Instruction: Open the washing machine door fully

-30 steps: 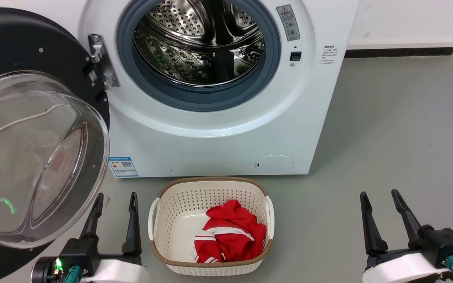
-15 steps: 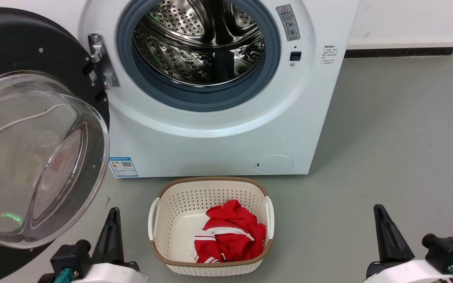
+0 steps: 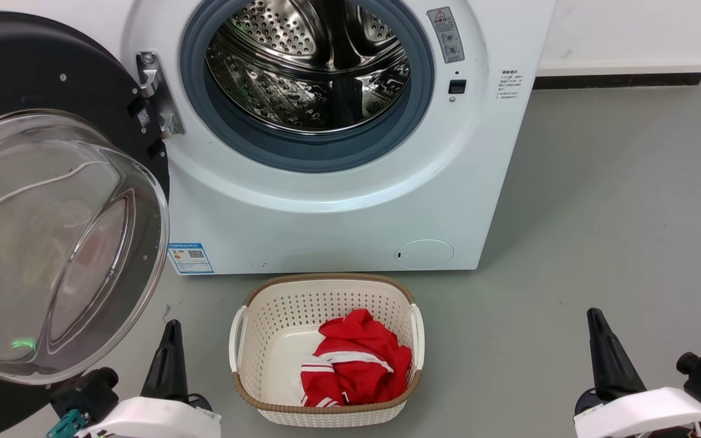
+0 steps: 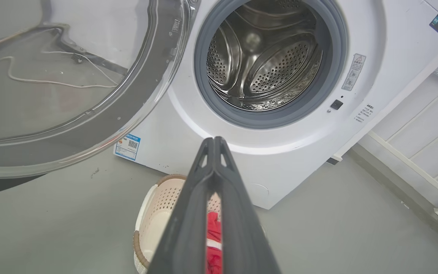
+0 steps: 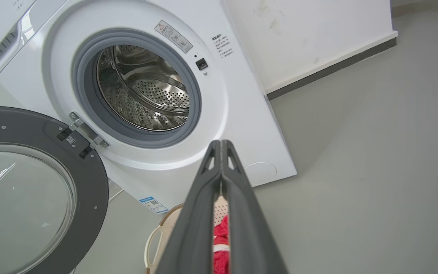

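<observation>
The white washing machine (image 3: 326,225) stands ahead with its steel drum (image 3: 311,67) exposed inside a grey-blue gasket. Its door (image 3: 52,243), a black disc with a bulging clear glass bowl, hangs swung wide to the left on a metal hinge (image 3: 159,94). My left gripper (image 3: 171,331) sits low at the bottom left, just below the glass bowl, fingers shut and empty. At the bottom right my right gripper (image 3: 597,322) is shut too, far from the door. The left wrist view shows shut fingertips (image 4: 214,141) before the drum (image 4: 264,64); the right wrist view shows shut fingertips (image 5: 221,144) and the door (image 5: 89,171).
A cream perforated laundry basket (image 3: 326,298) holding a red and white garment (image 3: 356,365) stands on the grey floor between my grippers, just before the machine. Bare floor (image 3: 618,201) stretches to the right. A white wall with a dark skirting (image 3: 618,79) runs behind.
Both grippers went from open to shut and drew back down toward the bottom edge. The door, basket and machine have not moved.
</observation>
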